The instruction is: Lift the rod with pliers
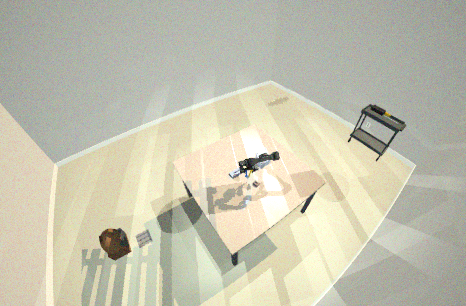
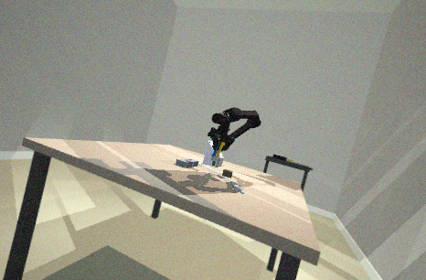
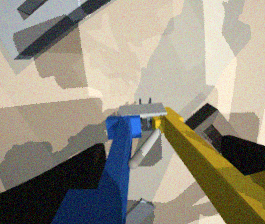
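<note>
At fingertips, wrist view alone shows grey tool [image 3: 145, 149] clearly; fingers [image 2: 220, 148] [image 1: 248, 174] part-open, grip uncertain.

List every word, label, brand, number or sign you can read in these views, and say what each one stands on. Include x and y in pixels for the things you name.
No readable text in any view.
The table [image 1: 219, 160] [image 2: 127, 160], the black arm [image 1: 259, 160] [image 2: 250, 120] and the gripper's blue and yellow fingers show no lettering I can make out.
The side cart [image 1: 362, 113] [image 2: 304, 179] is too small and blurred to tell.

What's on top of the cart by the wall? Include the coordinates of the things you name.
Cart [image 1: 396, 125] [image 2: 305, 167]: a dark object [image 1: 377, 109] [image 2: 280, 156], with something small and yellow [image 1: 387, 114] [image 2: 289, 160] beside it. Too small to identify; anything hidden behind the dark object can't be seen.
</note>
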`<state>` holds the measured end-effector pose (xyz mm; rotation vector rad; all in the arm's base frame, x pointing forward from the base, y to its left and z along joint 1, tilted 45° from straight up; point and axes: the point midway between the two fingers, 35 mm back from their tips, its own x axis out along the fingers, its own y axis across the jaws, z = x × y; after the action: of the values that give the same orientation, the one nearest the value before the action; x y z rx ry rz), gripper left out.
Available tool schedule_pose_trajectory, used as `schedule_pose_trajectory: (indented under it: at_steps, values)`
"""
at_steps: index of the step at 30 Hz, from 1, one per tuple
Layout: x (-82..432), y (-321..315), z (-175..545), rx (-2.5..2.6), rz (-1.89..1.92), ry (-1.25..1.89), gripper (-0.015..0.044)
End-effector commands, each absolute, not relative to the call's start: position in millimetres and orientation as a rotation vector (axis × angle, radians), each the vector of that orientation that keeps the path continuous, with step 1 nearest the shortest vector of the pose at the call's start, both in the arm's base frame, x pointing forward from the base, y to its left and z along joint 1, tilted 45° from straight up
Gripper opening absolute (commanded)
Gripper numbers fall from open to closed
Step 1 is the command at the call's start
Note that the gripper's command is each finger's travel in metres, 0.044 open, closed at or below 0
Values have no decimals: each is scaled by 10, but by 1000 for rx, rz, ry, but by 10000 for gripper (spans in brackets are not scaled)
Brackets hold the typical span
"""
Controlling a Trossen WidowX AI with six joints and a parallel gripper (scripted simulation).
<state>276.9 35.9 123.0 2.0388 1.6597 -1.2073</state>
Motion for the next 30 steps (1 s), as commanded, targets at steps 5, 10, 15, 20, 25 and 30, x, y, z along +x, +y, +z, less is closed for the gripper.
schedule_pose_trajectory:
  at_steps: [5,10,15,20,25,30]
  values:
    - [2837,251,1166,2096,-1298,1619,318]
    - [2867,194,1116,2129,-1359,1601,318]
    - [2894,137,1065,2161,-1420,1580,318]
    - [2919,79,1012,2192,-1482,1559,318]
    - [2942,20,959,2223,-1543,1536,318]
    - [2963,-38,905,2253,-1605,1512,318]
